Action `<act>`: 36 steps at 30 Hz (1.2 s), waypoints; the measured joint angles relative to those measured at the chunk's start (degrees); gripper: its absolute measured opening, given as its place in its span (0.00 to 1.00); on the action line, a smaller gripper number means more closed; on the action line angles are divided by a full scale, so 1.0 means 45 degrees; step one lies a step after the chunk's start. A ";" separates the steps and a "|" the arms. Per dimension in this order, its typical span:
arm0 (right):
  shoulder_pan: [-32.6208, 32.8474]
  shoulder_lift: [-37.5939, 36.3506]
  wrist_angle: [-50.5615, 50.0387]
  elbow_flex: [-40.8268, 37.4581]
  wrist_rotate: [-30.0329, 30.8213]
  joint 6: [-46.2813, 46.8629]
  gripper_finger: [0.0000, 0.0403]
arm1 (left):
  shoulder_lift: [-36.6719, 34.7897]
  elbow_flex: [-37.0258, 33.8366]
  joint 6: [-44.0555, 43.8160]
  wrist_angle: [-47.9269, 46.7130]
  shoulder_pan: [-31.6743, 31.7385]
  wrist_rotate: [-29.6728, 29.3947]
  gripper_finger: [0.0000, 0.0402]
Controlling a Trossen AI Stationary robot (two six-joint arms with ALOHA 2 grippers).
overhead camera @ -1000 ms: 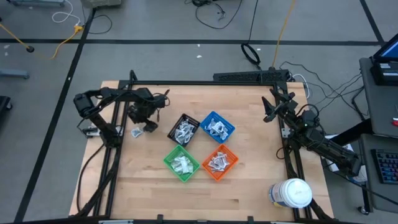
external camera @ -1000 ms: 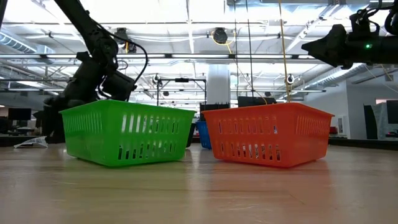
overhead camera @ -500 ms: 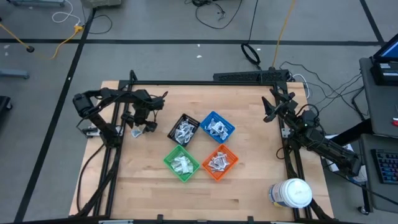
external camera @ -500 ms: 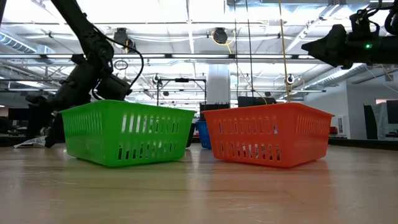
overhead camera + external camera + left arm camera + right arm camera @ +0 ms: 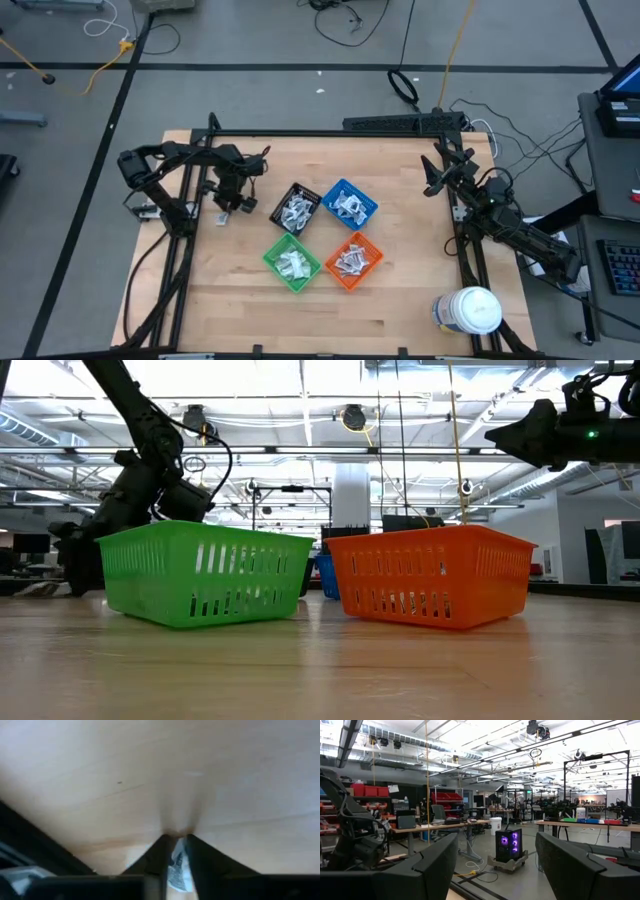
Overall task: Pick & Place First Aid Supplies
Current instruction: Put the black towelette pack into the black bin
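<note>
At the table's (image 5: 400,300) left edge, we see the left gripper (image 5: 175,840) pressed down, fingers clamped on a silvery packet (image 5: 176,867) just left of the black bin (image 5: 295,208). The right gripper (image 5: 432,172) waits raised at the right, fingers apart.

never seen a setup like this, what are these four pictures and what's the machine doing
It is a robot with two dark arms at a wooden table, each ending in two fingers. One camera looks straight down, one sits at table height, and one rides on each wrist. In the middle stand four small bins: black, blue, green and orange, all holding little white packets. A white jar stands at one corner. The left gripper is down at the table beside the black bin, fingers closed on a silvery packet. The right gripper waits open at the far side, raised off the table.
</note>
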 joint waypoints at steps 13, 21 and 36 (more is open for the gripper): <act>0.0000 0.0000 -0.0001 -0.0003 0.0000 -0.0001 0.65 | -0.1967 0.0489 0.3178 -0.0177 0.0047 0.4979 0.01; 0.0000 0.0000 -0.0004 -0.0004 0.0000 -0.0004 0.65 | -0.3516 0.0641 0.4287 -0.0189 0.0414 0.8074 0.00; 0.0000 0.0005 0.0000 0.0000 0.0000 0.0000 0.65 | -0.0975 0.4843 0.3947 -0.0097 -0.0834 0.5812 0.00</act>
